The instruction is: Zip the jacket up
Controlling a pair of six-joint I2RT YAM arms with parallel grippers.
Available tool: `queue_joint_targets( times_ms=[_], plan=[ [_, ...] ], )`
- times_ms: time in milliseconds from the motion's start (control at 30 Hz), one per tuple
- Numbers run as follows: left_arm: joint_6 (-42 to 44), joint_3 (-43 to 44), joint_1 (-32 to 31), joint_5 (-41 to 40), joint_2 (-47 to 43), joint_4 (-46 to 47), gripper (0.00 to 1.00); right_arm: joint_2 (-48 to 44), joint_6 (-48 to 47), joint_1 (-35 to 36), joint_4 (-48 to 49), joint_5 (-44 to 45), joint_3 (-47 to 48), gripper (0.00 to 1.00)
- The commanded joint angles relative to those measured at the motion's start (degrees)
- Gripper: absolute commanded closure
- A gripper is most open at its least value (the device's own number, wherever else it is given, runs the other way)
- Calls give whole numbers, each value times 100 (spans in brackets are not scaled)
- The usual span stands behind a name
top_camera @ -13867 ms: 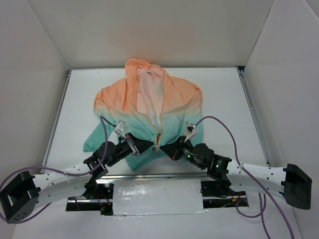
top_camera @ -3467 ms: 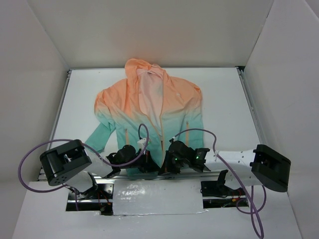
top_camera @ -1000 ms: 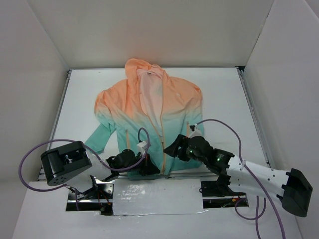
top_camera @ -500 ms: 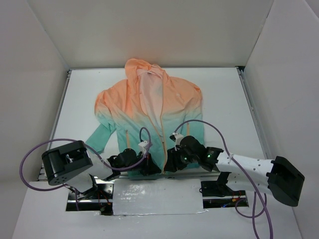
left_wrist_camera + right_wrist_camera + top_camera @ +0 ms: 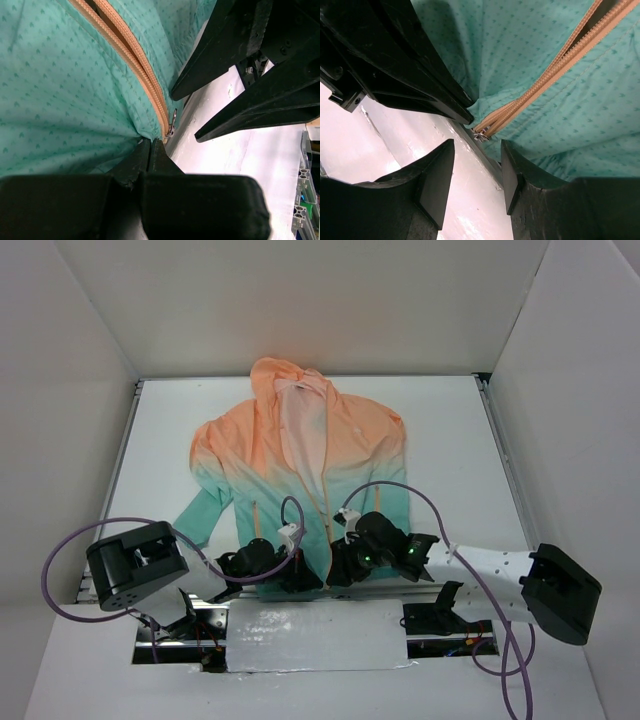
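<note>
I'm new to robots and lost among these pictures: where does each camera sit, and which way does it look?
Top external: above and behind, looking down on the jacket and table; both arms show.
Left wrist: low at the hem; left gripper shut on the jacket.
Right wrist: low at the hem; right gripper open.
Shared: both wrist views show the zipper slider.

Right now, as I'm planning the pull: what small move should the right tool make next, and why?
Probably ease the right tool forward and close on the small metal zipper slider. It sits just beyond the open jaws at the hem of the thin teal-and-peach hooded jacket, and the left tool is shut on that hem beside it.
</note>
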Motion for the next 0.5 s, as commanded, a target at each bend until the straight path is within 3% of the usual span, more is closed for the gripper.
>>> queue_joint_targets(
  times_ms=[0, 467],
  plan=[
    [131, 138, -48, 131, 73, 317, 100, 111, -75, 48, 413, -81, 191, 51],
    [140, 121, -48, 131, 73, 326, 100, 384, 13, 83, 501, -63, 226, 69]
  ],
)
